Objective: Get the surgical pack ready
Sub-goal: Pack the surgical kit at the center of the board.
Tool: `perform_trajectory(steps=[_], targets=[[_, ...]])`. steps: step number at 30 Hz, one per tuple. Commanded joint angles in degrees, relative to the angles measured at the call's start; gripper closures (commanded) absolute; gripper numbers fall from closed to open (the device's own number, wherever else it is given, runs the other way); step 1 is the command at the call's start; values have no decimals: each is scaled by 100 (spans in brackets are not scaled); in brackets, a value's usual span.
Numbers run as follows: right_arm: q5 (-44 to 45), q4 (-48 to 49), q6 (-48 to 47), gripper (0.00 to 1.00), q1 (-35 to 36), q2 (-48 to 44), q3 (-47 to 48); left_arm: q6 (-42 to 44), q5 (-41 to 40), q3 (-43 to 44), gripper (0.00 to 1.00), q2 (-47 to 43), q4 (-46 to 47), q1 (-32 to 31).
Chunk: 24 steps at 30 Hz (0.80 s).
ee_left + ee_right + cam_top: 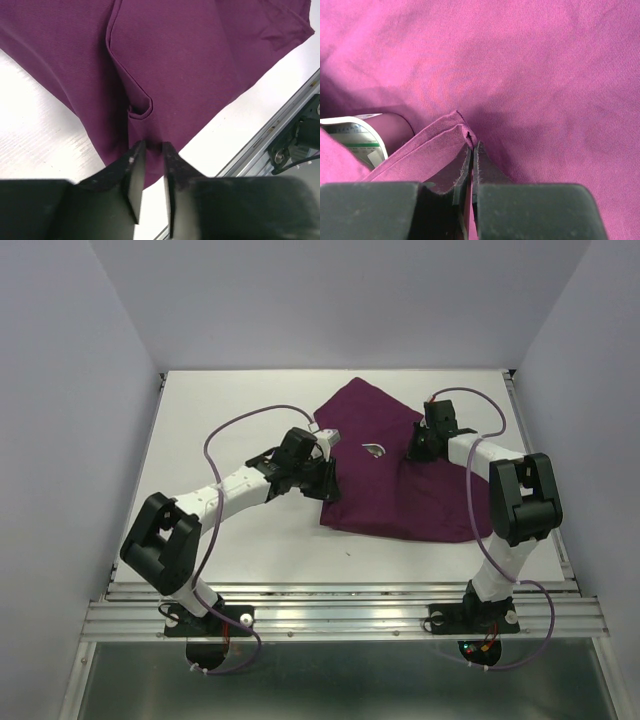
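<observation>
left gripper [152, 146] narrowly apart at cloth [200, 60] edge | right gripper [472, 146] pinched on cloth fold | bare table [30, 125] beside edge

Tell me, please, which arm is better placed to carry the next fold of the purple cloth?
Right, probably. The right fingers are shut on a raised edge of the cloth, ready to pull across. The left fingers stand slightly apart at the near-left edge, gripping nothing clearly.

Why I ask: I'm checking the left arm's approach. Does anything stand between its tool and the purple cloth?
Nothing visible does. The left tool hangs right at the near edge of the purple cloth, jaws slightly apart. The cloth and the bare white table show around its tips.
</observation>
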Motion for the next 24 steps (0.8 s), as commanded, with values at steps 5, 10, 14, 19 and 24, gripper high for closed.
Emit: perform_trajectory(steps=[5, 10, 14, 19, 24], targets=[[154, 234, 21, 99, -9, -3, -31, 13, -187, -1, 89, 131, 61, -23], [163, 243, 39, 99, -9, 24, -5, -58, -301, 43, 100, 211, 17, -15], [354, 243, 30, 99, -9, -20, -22, -181, -731, 26, 100, -52, -62, 11], [567, 295, 65, 99, -9, -126, -93, -400, -1215, -185, 100, -395, -45, 196], [461, 322, 126, 99, -9, 15, -5, -444, -1119, -159, 100, 61, -53, 328]])
